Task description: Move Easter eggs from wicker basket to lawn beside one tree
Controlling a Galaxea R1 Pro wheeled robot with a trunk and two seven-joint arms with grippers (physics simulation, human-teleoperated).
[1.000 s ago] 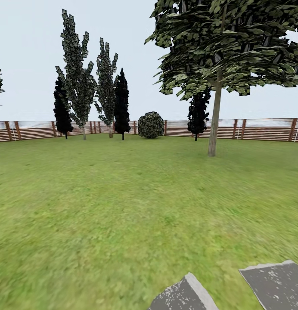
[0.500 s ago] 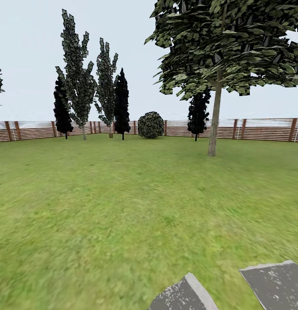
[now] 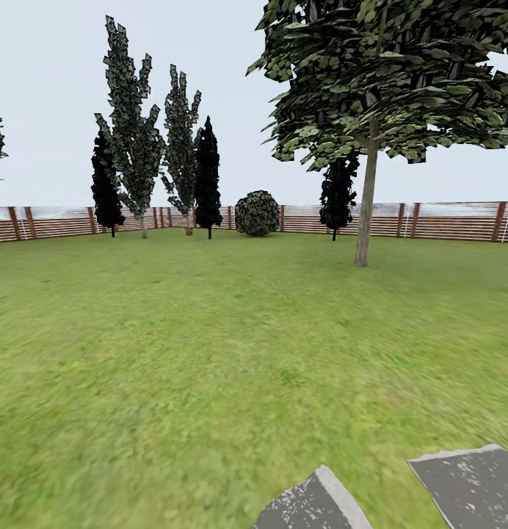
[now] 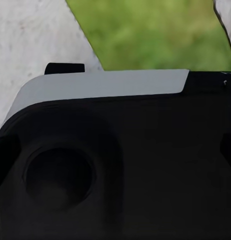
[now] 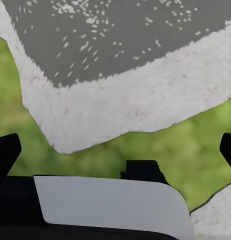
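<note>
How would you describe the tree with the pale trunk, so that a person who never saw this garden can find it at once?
Start from the brown slat fence at the far edge of the lawn. On the right side, well in front of it, stands the tree. Its slim, straight, pale grey-tan trunk and wide, low crown set it apart from the narrow black conifers and the round bush by the fence.

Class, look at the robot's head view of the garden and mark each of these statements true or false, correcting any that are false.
1. A wooden fence runs along the far edge of the lawn. True.
2. The round bush stands in front of the fence. True.
3. The nearest tree stands at the left of the view. False: it stands right of centre.
4. A wicker basket sits on the grass in mid-view. False: bare grass lies there.
5. Grey stone slabs lie at the bottom right. True.
</note>
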